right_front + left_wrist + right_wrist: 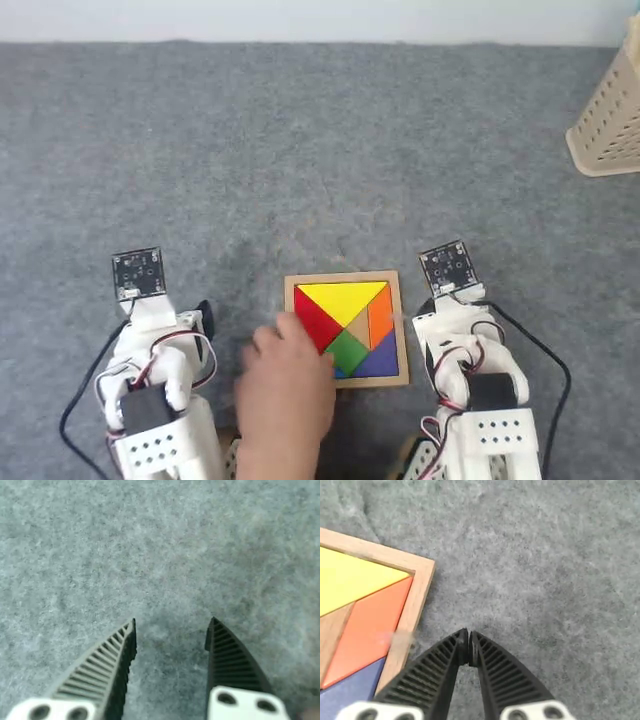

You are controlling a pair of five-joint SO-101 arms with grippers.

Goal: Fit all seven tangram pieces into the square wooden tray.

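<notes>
Risk: the person's hand [285,385], pressing at the 7 o'clock corner of the square wooden tray [345,277], could probably shift the tray or tip a seated piece; the corner beneath was hidden.
Hand pose: palm down, fingers curled over the tangram pieces [343,297].
Left gripper [173,621]: at the tray's 9 o'clock, well apart, jaws wide over carpet [300,150].
Right gripper [468,632]: at the tray's 3 o'clock, just beside the rim, jaws closed and empty.

A cream slotted basket [612,110] (partly cut off) stands on grey carpet [300,150].
</notes>
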